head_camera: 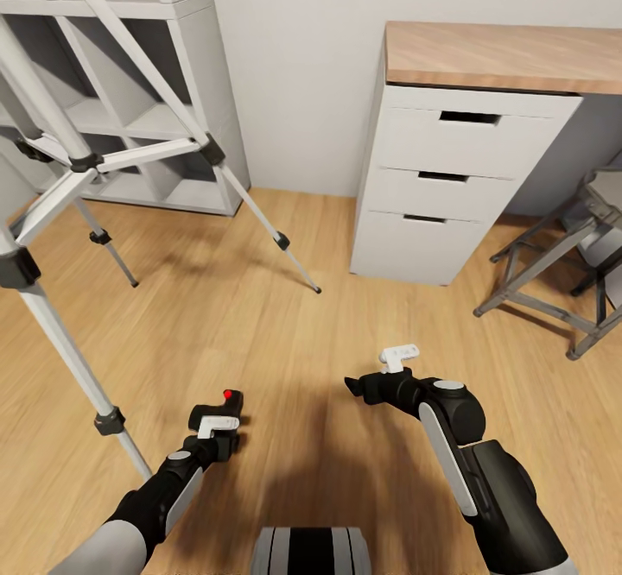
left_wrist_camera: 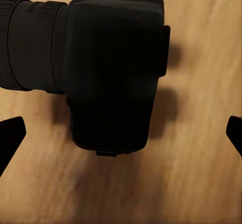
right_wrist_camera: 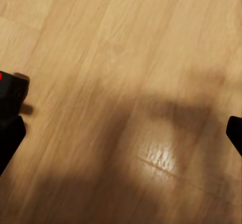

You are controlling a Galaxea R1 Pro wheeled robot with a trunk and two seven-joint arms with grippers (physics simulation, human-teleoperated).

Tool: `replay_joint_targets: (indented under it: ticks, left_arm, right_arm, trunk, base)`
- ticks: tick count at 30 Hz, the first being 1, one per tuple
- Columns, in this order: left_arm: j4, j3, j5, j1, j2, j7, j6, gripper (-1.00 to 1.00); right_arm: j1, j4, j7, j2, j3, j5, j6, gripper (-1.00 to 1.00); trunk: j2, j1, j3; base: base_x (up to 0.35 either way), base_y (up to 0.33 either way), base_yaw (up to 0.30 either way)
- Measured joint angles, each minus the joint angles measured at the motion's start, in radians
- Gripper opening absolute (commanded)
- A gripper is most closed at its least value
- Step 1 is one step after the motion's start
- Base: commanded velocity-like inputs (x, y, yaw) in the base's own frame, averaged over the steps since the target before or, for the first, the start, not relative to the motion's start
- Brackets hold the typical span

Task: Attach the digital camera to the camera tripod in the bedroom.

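Observation:
The digital camera lies on the light wood floor, black, with its red button on top. My left gripper hovers right over it. In the left wrist view the camera and its lens barrel sit close ahead of the open left gripper, with one fingertip at each side of the picture. My right gripper is open over bare floor to the camera's right and holds nothing; the camera's edge shows beside one fingertip. The camera tripod stands at the left, its head out of view.
A white cube shelf stands behind the tripod. A white drawer unit under a wooden desk top is at the right, with a grey metal chair beside it. One tripod leg comes down close to my left arm.

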Motion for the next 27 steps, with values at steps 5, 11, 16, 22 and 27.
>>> replay_joint_targets:
  ticks: [5, 11, 16, 22, 27]
  left_arm:
    - [0.001, 0.0, 0.0, 0.0, 0.0, 0.0, 0.0, 1.0]
    - [0.002, 0.001, 0.001, 0.0, 0.001, -0.001, 0.0, 1.0]
    - [0.002, 0.001, 0.001, 0.0, 0.001, 0.0, 0.0, 1.0]
    - [0.002, 0.001, 0.0, 0.001, 0.001, 0.001, 0.0, 1.0]
    - [0.006, 0.001, 0.0, 0.001, 0.001, 0.001, -0.003, 1.0]
  right_arm:
    - [0.0, 0.0, 0.0, 0.0, 0.0, 0.0, 0.0, 1.0]
    - [0.0, 0.0, 0.0, 0.0, 0.0, 0.0, 0.001, 1.0]
    - [0.0, 0.0, 0.0, 0.0, 0.0, 0.0, 0.001, 1.0]
    - [0.0, 0.0, 0.0, 0.0, 0.0, 0.0, 0.002, 1.0]
    - [0.001, 0.0, 0.0, 0.0, 0.001, 0.0, 0.002, 1.0]
  trunk:
    - [-0.001, 0.002, -0.019]
    - [-0.003, 0.005, -0.043]
    - [-0.003, 0.006, -0.054]
    - [-0.003, 0.006, -0.054]
    - [-0.003, 0.006, -0.054]
  base:
    - [0.0, 0.0, 0.0]
    - [0.0, 0.0, 0.0]
    - [0.0, 0.0, 0.0]
    - [0.004, 0.0, 0.0]
    - [0.026, 0.0, 0.0]
